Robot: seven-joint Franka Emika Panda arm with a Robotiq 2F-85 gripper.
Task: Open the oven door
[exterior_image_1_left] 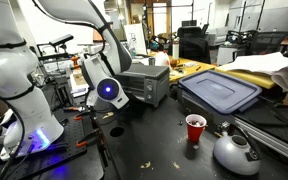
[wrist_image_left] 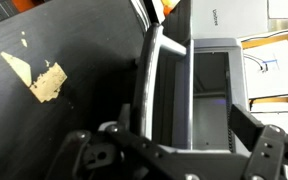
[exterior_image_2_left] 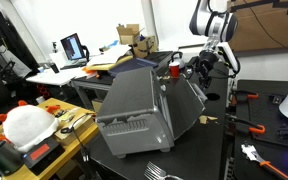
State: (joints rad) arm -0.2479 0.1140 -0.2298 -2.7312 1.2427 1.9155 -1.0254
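The silver-grey oven (exterior_image_1_left: 150, 84) stands on the dark table and shows from the side in an exterior view (exterior_image_2_left: 129, 108). The oven door (exterior_image_2_left: 190, 97) hangs partly open, tilted out from its bottom hinge. In the wrist view the door's silver frame and bar handle (wrist_image_left: 147, 80) run up the middle, with the lit oven cavity (wrist_image_left: 212, 90) beside them. My gripper (wrist_image_left: 174, 122) is open, with the handle and the door edge between its fingers. It sits at the oven front in both exterior views (exterior_image_1_left: 110, 92) (exterior_image_2_left: 198, 68).
A blue-lidded plastic bin (exterior_image_1_left: 220, 92) stands next to the oven. A red cup (exterior_image_1_left: 195, 129) and a metal kettle (exterior_image_1_left: 235, 152) stand nearer the front. Tools with red handles (exterior_image_2_left: 252, 98) lie on the table. A torn paper scrap (wrist_image_left: 46, 82) lies on the black tabletop.
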